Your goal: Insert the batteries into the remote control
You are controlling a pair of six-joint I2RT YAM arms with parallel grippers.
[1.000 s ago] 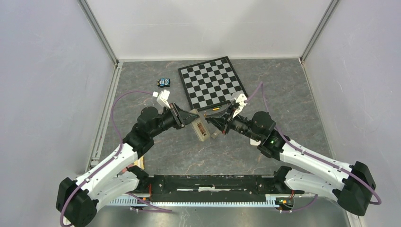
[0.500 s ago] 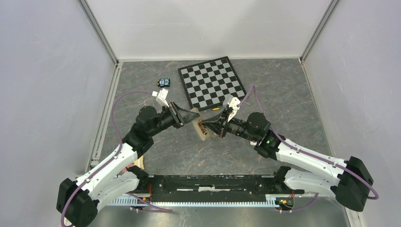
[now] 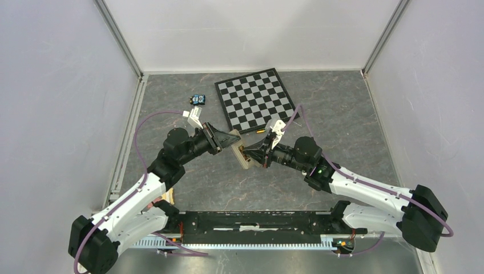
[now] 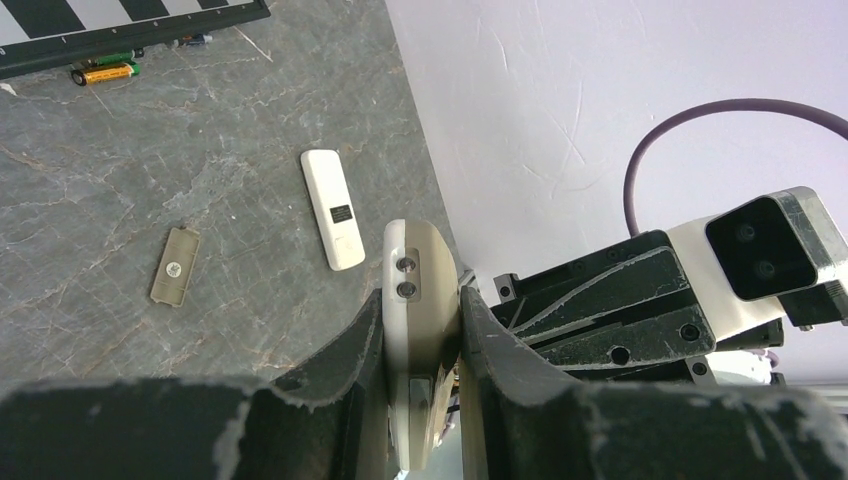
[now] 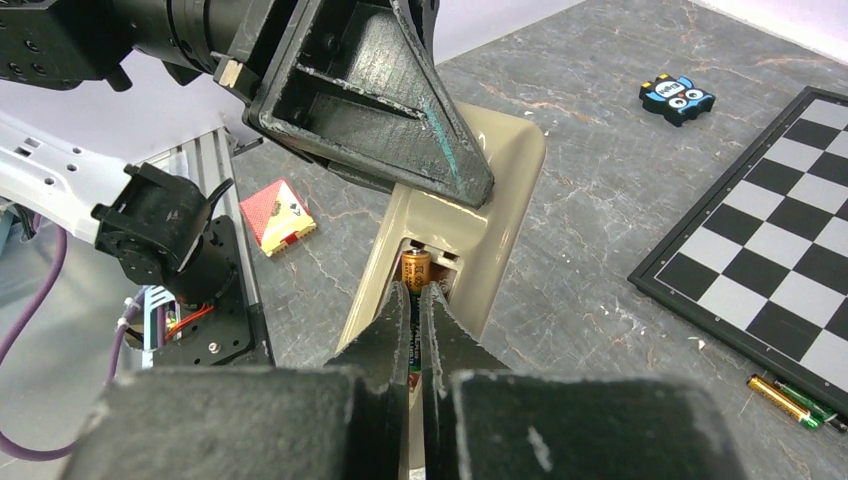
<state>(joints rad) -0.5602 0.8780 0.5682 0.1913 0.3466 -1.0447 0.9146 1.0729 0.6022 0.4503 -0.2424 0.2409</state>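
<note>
My left gripper (image 3: 231, 140) is shut on the remote control (image 3: 243, 154) and holds it edge-up above the table with its tan back toward the right arm. In the left wrist view the remote control (image 4: 425, 250) sits clamped between both fingers of the left gripper (image 4: 423, 293). The back compartment is open, and one battery (image 5: 415, 268) with a gold end lies in it. My right gripper (image 5: 418, 290) is shut, its tips resting on that battery. Another gold battery (image 5: 775, 392) lies on the table by the chessboard's edge, next to a thin green one (image 5: 812, 410).
A chessboard (image 3: 255, 100) lies at the back centre, with a small blue toy (image 3: 198, 99) to its left. A plain white slab (image 4: 333, 208) and a tan cover plate (image 4: 175, 265) lie on the table. A red and yellow packet (image 5: 278, 217) sits near the left arm's base.
The right arm has swung left and brought its shut tips onto the remote's open compartment. The left gripper has kept the remote still.
</note>
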